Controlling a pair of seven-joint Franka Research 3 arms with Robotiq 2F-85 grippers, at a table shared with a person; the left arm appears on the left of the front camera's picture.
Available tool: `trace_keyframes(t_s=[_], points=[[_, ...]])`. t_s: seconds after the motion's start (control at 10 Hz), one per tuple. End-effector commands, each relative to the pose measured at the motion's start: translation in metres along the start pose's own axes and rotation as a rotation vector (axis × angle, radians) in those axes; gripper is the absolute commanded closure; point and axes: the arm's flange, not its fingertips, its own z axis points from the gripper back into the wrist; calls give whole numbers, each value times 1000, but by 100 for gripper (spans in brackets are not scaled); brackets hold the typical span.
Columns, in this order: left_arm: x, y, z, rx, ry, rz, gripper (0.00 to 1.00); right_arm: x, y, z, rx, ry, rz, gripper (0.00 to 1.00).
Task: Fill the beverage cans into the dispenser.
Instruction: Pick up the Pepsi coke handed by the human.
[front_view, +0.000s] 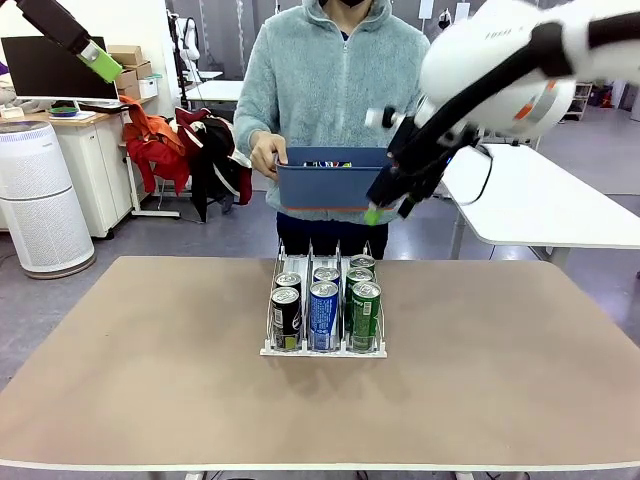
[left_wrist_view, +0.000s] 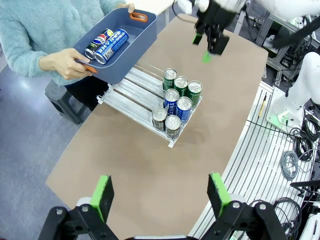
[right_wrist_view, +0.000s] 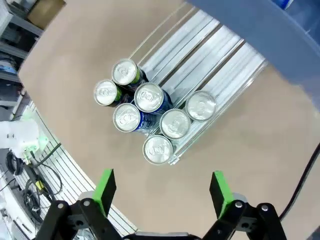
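My left gripper hangs high on my side of the dispenser, off to its left. Its jaws are spread wide with nothing between them. Seven cans stand upright at the dispenser's near end: two black in the left lane, two blue in the middle, three green in the right. The rear stretch of each lane lies bare.

Above that far end, toward the right lane, my right gripper hovers with its pads apart, also empty. Just beyond the dispenser a person holds a dark blue bin by both ends. A few loose cans lie on their sides in it.

I judge these to be sealed and full, so fairly weighty for their size. They look stiff enough to squeeze, but thin-walled and glossy. Too hard a pinch would dent one; too soft and it would slide. I'd take one across the middle of its barrel, clear of the tapered ends, pads square to the curve.
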Motion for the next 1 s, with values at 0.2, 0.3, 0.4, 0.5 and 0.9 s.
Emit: trace_keyframes(t_s=[0.2, 0.3, 0.4, 0.5, 0.9], points=[[-1, 0, 0, 3, 9, -2, 0, 4, -22, 86, 25, -37, 118, 0], [-1, 0, 0, 3, 9, -2, 0, 3, -26, 100, 29, -36, 128, 0], [-1, 0, 0, 3, 9, -2, 0, 0, -30, 117, 33, -32, 136, 0], [-1, 0, 0, 3, 9, -2, 0, -3, -30, 126, 49, -46, 139, 0], [-1, 0, 0, 3, 9, -2, 0, -4, -26, 143, 52, -70, 131, 0]])
